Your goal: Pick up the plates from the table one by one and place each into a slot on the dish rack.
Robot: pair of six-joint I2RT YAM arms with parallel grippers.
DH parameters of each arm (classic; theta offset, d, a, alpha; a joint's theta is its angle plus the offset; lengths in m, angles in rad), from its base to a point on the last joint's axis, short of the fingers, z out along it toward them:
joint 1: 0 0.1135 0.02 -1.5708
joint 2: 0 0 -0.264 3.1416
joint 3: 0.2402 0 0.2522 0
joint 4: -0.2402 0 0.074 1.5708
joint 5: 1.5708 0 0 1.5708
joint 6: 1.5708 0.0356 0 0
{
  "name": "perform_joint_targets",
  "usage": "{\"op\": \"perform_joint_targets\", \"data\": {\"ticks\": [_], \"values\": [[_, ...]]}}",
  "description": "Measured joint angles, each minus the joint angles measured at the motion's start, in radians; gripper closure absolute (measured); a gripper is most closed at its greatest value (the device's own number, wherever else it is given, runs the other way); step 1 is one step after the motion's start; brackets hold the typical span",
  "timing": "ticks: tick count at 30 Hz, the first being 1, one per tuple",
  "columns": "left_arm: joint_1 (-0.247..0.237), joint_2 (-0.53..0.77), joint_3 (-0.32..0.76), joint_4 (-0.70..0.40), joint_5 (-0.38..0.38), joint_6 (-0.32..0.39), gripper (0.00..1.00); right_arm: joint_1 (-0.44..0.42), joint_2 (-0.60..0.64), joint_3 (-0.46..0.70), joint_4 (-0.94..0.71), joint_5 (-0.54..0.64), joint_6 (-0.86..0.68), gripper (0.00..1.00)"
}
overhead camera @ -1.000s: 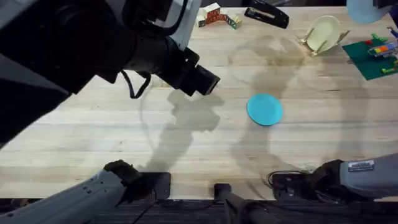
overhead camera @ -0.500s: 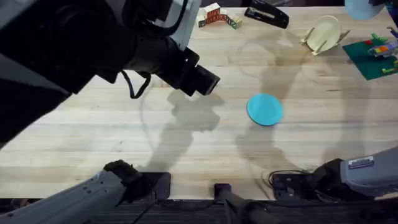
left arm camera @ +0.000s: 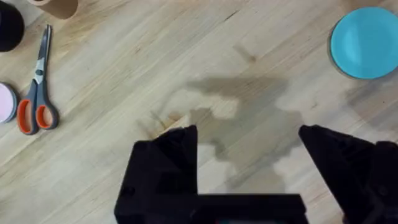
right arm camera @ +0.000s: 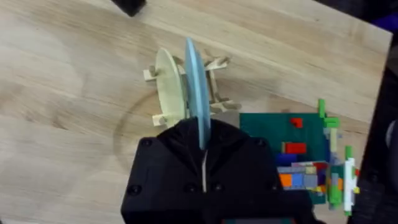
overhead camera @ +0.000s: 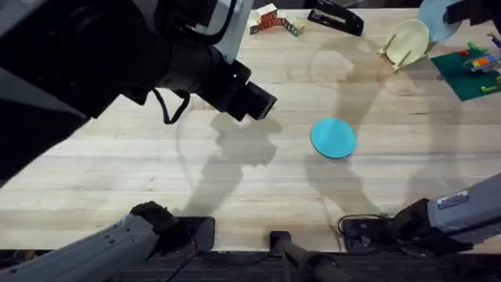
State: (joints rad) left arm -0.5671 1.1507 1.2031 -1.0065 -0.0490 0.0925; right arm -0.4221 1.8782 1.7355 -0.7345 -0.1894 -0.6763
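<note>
The pale sky-blue plate (overhead camera: 433, 17) hangs edge-on over the dish rack (overhead camera: 394, 56), and my right gripper (right arm camera: 202, 140) is shut on its rim. In the right wrist view this plate (right arm camera: 196, 87) stands upright just beside a cream-yellow plate (right arm camera: 166, 87) that sits in the dish rack (right arm camera: 219, 104). The teal plate (overhead camera: 333, 138) lies flat on the table (overhead camera: 235, 180), right of centre. My left gripper (left arm camera: 249, 134) hovers open above bare wood with nothing between its fingers, and the teal plate (left arm camera: 367, 42) lies off to one side of it.
A green brick baseplate with toy bricks (overhead camera: 470, 69) lies right of the rack. A black stapler (overhead camera: 337, 19) and wooden blocks (overhead camera: 272, 19) sit at the back. Scissors (left arm camera: 36, 90) and a small pink dish (left arm camera: 5, 102) lie near the left arm (overhead camera: 188, 66).
My right gripper has carried the pale blue plate leftward and down toward the rack. The left arm and the teal plate have not moved.
</note>
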Motion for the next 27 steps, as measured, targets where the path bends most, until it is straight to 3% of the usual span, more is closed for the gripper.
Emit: {"op": "perform_joint_targets", "data": {"ticks": [27], "values": [[0.000,0.000,0.000,0.000,0.000,-0.003,0.008,-0.001,0.085,0.000,0.047,-0.037,-0.001,0.971]]}}
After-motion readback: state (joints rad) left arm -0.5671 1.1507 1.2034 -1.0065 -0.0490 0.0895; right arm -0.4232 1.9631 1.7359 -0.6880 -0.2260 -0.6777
